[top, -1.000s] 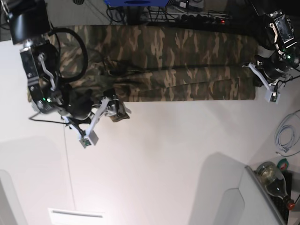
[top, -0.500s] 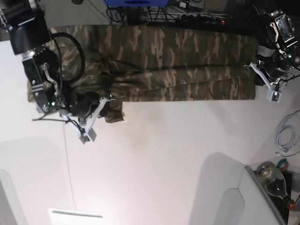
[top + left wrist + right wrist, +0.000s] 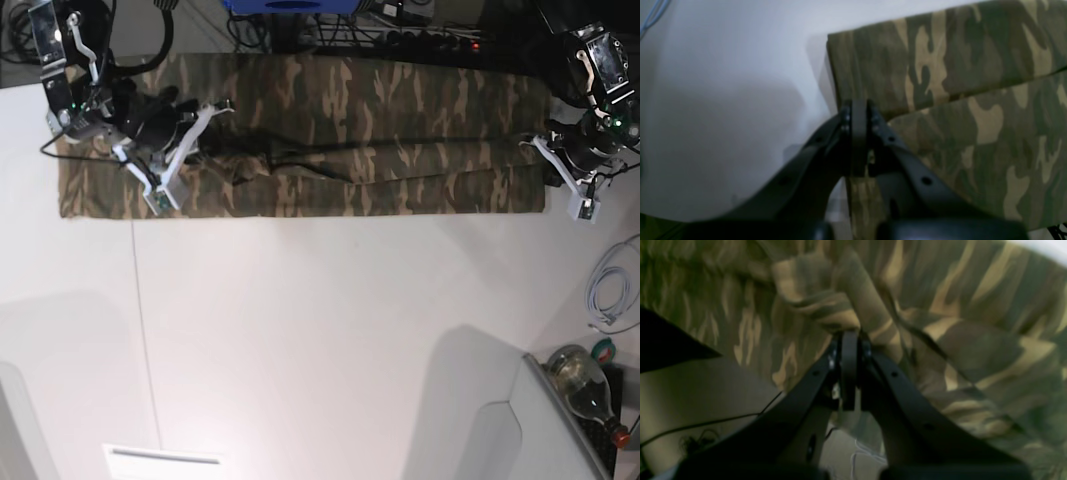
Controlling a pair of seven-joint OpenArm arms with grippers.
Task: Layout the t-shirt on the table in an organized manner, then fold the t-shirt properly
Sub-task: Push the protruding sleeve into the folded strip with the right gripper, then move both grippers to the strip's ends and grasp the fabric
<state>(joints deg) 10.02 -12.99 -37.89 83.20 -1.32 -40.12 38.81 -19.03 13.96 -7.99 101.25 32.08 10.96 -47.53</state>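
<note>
The camouflage t-shirt (image 3: 400,110) lies as a long folded strip along the far side of the white table (image 3: 330,330). My right gripper (image 3: 220,138) hangs over the strip's left part. In the right wrist view this gripper (image 3: 849,337) is shut on a bunched fold of the t-shirt (image 3: 973,340). My left gripper (image 3: 546,152) stays at the strip's right end. In the left wrist view it (image 3: 858,107) is shut on the edge of the t-shirt (image 3: 973,100), beside the bare table (image 3: 723,66).
A thin dark seam (image 3: 145,330) runs down the table's left side. A coiled cable (image 3: 615,285), a bottle (image 3: 585,385) and a grey box (image 3: 520,420) sit at the right and lower right. Cables and a power strip (image 3: 440,40) lie behind the far edge.
My right gripper has shut on loose cloth near the shirt's lower left and carried it back over the shirt. The left part is still bunched at my right gripper. The left arm held still.
</note>
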